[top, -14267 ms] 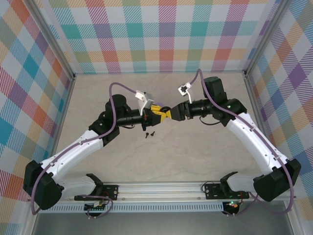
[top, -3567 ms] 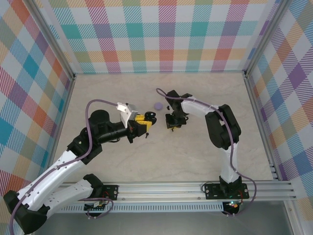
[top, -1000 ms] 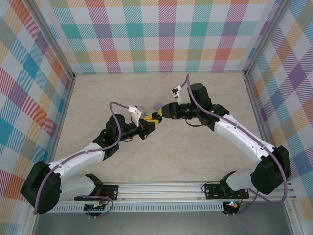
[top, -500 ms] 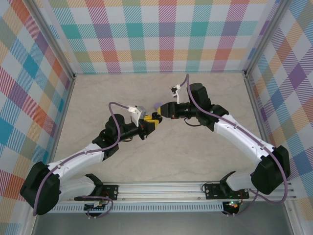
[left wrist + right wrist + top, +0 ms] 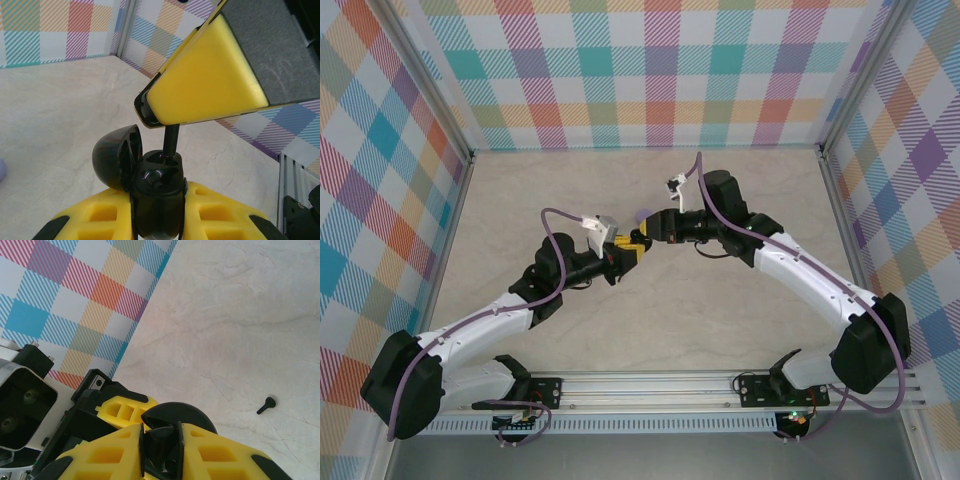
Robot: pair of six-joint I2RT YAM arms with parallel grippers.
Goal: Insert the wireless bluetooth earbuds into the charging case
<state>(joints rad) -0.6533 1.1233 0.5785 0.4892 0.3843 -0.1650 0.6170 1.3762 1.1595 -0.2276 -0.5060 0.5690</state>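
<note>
- My left gripper (image 5: 157, 210) is clamped tight on the black charging case (image 5: 156, 182). The case stands upright between the yellow fingers (image 5: 75, 222).
- The case's lid (image 5: 117, 155) is swung open, hanging off to the left in the left wrist view.
- My right gripper (image 5: 161, 437) is pinched closed on a black earbud (image 5: 171, 139), stem downward.
- In the left wrist view the stem runs from the right gripper's yellow fingertip straight down into the case. The stem end sits at the mouth of one well; I cannot tell whether it is fully seated.
- From overhead the left gripper (image 5: 634, 246) and the right gripper (image 5: 651, 229) meet tip to tip over the middle of the table (image 5: 740, 180). The left arm reaches in from the lower left and the right arm from the right.
- A lavender object (image 5: 641, 214) lies on the table just beyond the two grippers, toward the back wall. It also peeks in at the left edge of the left wrist view, and too little of it shows for me to say what it is.
- A loose black earbud (image 5: 266, 405) lies on the table, clear of the case, off to the right in the right wrist view.
- The table is pale and marbled, boxed in by plaid walls (image 5: 660, 80).
</note>
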